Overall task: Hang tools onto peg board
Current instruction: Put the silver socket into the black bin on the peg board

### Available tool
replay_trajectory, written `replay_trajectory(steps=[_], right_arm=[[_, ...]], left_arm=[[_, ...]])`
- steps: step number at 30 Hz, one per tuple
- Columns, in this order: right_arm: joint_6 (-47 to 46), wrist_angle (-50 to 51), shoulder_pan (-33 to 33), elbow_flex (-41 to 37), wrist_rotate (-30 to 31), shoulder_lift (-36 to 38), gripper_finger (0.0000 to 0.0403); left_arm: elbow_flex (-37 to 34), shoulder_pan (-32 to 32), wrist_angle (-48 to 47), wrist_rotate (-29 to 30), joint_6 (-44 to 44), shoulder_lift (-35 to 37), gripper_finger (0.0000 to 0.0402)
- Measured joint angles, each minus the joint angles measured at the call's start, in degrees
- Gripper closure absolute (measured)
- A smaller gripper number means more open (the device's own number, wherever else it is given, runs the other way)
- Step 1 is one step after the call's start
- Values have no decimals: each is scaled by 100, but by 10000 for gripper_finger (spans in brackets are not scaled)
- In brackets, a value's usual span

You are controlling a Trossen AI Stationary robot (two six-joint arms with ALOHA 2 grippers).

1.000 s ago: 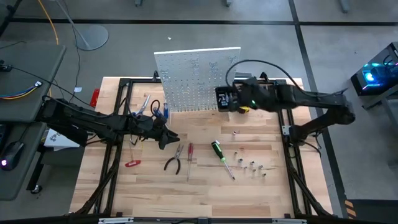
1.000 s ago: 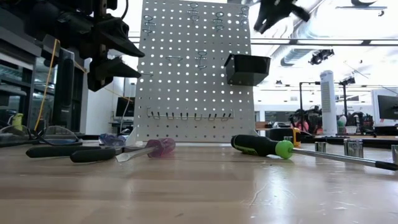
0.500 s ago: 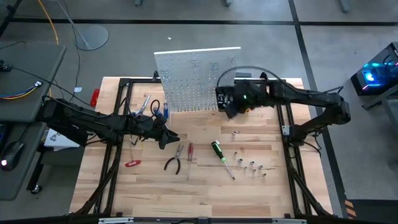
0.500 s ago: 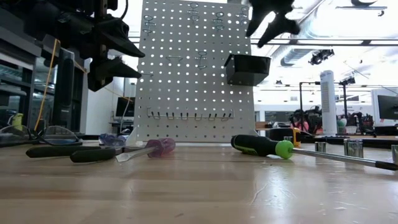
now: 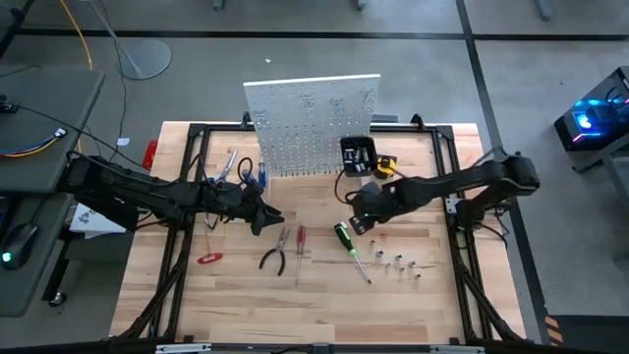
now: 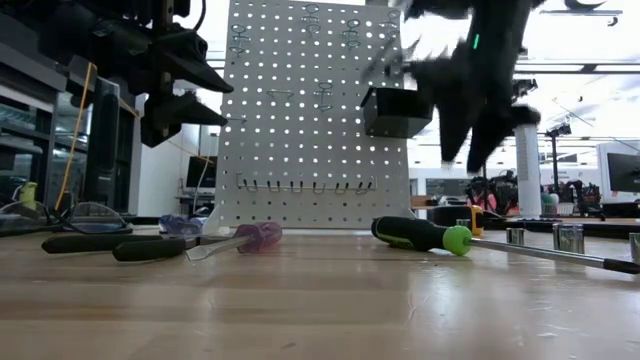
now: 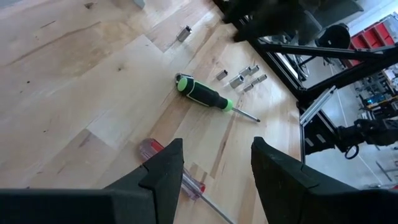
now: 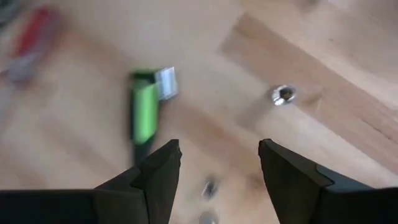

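You have one green-black screwdriver (image 5: 343,238) just below your right gripper (image 5: 360,220), one red screwdriver (image 5: 301,242) and one pair of pliers (image 5: 274,253) beyond. Right fingers spread, empty. Left gripper (image 5: 263,218) also spread, empty. Peg board (image 5: 310,123) stands behind.

Your peg board (image 5: 313,126) stands at the far edge of the counter (image 5: 236,290), with the small bin (image 5: 357,155) fixed at its right end and a tape measure (image 5: 385,166) just right of the bin. The right gripper (image 5: 359,220) hangs over the counter in front of the bin, jaws apart, right beside the head of the screwdriver (image 5: 350,246) that lies below it. Small sockets (image 5: 399,262) are scattered to that screwdriver's right. Left of it lie a second screwdriver (image 5: 301,248) and then the pliers (image 5: 274,254). The left gripper (image 5: 263,215) sits above the pliers, jaws apart. More tools (image 5: 239,169) are clustered by the board's left end, and a red T-handled tool lies farthest left.
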State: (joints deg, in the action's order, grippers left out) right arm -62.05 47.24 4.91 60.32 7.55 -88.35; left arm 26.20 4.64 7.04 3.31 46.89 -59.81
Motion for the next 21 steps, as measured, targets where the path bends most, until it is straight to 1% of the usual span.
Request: replay_trajectory(steps=[3, 6, 8, 12, 18, 21], right_arm=[[-427, -252, -193, -300, 261, -319, 193], [-554, -358, -325, -375, 624, -542, 193], [-587, -399, -390, -392, 763, -665, 193], [-489, -578, -466, -390, 569, -923, 192], [-497, -584, -446, -395, 528, -1371, 194], [-490, -616, -446, -377, 478, -1465, 218]], left_arm=[[0, 0, 5, -2, 2, 0, 229], [0, 0, 6, -4, 2, -1, 229], [0, 0, 8, -4, 2, 0, 229], [0, 0, 10, -9, 6, 0, 229], [0, 0, 6, -7, -1, 0, 229], [0, 0, 5, -8, -2, 0, 229]])
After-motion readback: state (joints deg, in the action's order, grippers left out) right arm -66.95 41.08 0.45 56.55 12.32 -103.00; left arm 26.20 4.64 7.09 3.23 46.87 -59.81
